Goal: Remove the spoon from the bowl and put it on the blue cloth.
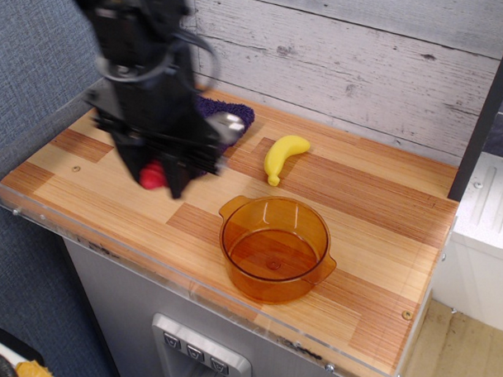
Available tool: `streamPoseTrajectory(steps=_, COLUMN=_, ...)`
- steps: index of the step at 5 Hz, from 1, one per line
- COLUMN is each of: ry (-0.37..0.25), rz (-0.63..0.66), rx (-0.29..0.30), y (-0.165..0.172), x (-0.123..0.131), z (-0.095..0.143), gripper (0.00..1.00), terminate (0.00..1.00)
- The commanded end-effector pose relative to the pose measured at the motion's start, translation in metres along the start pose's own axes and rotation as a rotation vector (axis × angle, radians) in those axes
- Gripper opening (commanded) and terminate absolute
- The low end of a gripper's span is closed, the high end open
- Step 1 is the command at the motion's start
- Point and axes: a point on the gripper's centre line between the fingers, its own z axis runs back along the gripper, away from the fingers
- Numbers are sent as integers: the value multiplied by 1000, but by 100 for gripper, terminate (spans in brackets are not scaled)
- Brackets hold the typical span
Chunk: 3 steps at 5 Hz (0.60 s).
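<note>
My gripper [171, 171] is shut on the spoon and holds it in the air over the left part of the table. The spoon's red handle end [153, 176] sticks out below the fingers and its silver head [229, 126] shows to the right of the arm, above the blue cloth [228, 113]. The cloth lies at the back of the table and the arm hides most of it. The amber bowl [274, 248] stands empty near the front edge, to the right of the gripper and apart from it.
A yellow banana [281, 155] lies between the cloth and the bowl. A plank wall runs behind the table. A clear plastic lip [93, 233] lines the front and left edges. A dark post [485, 114] stands at the right.
</note>
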Motion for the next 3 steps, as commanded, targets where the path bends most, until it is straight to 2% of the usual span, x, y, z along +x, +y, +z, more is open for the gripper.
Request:
streamPoseTrajectory(steps=1, ry=-64, rz=33, rx=76, y=40, x=20, z=-17, gripper=0, terminate=0)
streamPoseTrajectory(steps=2, ry=-82, rz=30, rx=80, y=55, x=26, z=-30, gripper=0, terminate=0)
streamPoseTrajectory(steps=3, ry=-106, rz=18, rx=50, y=68, x=31, z=-50, gripper=0, terminate=0)
